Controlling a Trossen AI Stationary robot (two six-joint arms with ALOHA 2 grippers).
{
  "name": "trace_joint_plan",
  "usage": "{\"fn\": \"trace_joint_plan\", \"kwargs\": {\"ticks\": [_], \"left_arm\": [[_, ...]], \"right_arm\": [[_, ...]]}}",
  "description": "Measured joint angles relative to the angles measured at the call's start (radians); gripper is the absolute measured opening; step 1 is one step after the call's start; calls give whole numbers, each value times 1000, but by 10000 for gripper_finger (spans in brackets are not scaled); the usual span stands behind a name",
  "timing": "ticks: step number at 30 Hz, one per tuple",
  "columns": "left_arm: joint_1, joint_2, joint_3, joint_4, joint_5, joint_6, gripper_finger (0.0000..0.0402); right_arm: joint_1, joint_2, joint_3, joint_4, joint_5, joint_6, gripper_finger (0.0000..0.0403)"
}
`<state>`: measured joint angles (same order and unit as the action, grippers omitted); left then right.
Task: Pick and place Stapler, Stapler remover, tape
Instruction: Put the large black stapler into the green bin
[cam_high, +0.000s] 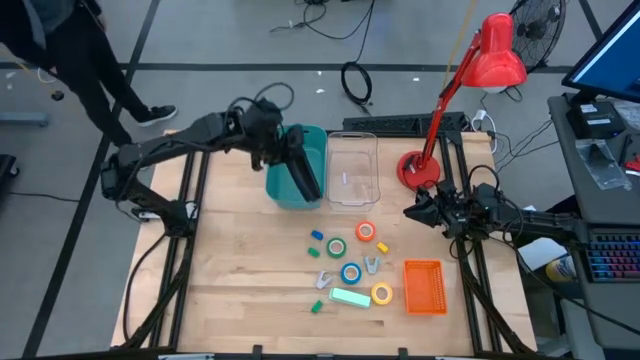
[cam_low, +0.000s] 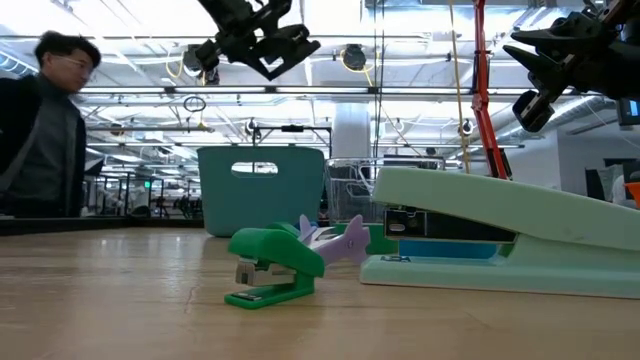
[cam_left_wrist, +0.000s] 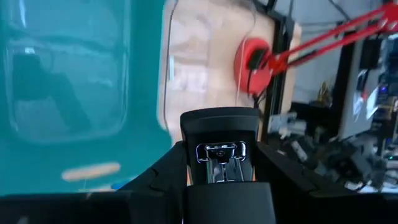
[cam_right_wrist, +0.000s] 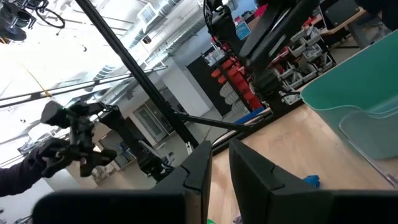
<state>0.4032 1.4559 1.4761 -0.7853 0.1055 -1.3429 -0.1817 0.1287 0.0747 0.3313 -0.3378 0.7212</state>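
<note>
The long black stapler (cam_high: 305, 172) is in my left gripper (cam_high: 278, 142), held in the air over the open teal bin (cam_high: 290, 190). In the left wrist view the stapler (cam_left_wrist: 219, 134) shows end-on between the fingers. Four tape rolls lie on the table: orange-red (cam_high: 366, 231), green (cam_high: 336, 246), blue (cam_high: 350, 272) and yellow (cam_high: 382, 293). Two small staple removers (cam_high: 323, 280) (cam_high: 372, 264) lie flat among them. My right gripper (cam_high: 415, 211) waits at the table's right side, empty, its fingers close together (cam_right_wrist: 217, 171). My left gripper pinches the black stapler's two long sides (cam_left_wrist: 186, 155) between its two fingers (cam_left_wrist: 158, 180), near the stapler's far end. The fingers lie along it. The stapler sticks out past the fingertips, slanting down toward the table's near right, lifted clear above the teal bin.
A clear plastic container (cam_high: 352, 170) stands right of the bin. A mint-green stapler (cam_high: 350, 297), an orange basket (cam_high: 424, 286) and small coloured pieces (cam_high: 316, 236) lie near the front. A red desk lamp (cam_high: 420, 168) stands at the back right. A person (cam_low: 40, 130) stands beyond the table's left.
</note>
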Motion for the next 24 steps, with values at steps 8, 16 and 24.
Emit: {"fn": "trace_joint_plan", "kwargs": {"ticks": [8, 16, 24], "left_arm": [[143, 13, 1, -50, -3, 63, 156], [254, 58, 2, -72, 12, 120, 156], [296, 149, 2, -42, 35, 159, 156]], "right_arm": [[0, 0, 0, 0, 0, 0, 50], [0, 0, 0, 0, 0, 0, 50], [0, 0, 0, 0, 0, 0, 50]]}}
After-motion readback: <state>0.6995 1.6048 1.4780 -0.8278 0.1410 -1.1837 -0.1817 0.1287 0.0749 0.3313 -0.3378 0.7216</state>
